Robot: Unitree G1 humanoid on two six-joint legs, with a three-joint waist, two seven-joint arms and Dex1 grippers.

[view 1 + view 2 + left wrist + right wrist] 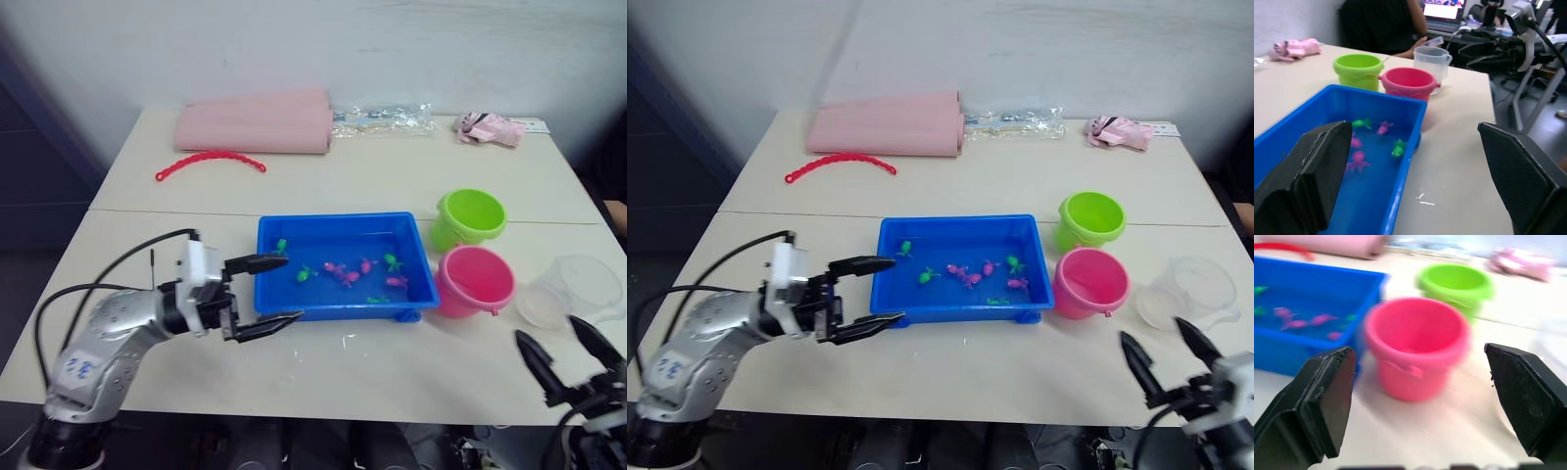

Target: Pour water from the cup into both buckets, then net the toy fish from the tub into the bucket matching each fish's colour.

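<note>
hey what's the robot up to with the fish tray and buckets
Neither claw holds anything right now. The left claw hovers open at the near left corner of the blue tub, where green and pink toy fish lie. The right claw is open near the table's front edge, just short of the clear cup. The cup stands beside the pink bucket, with the green bucket behind it. Whether the buckets hold water is unclear.

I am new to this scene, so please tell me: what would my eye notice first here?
First the bright blue tub in the middle of the table, with small green and pink toy fish in it. Next, beside it on the robot's right, the green bucket and the pink bucket, then the clear cup.
</note>
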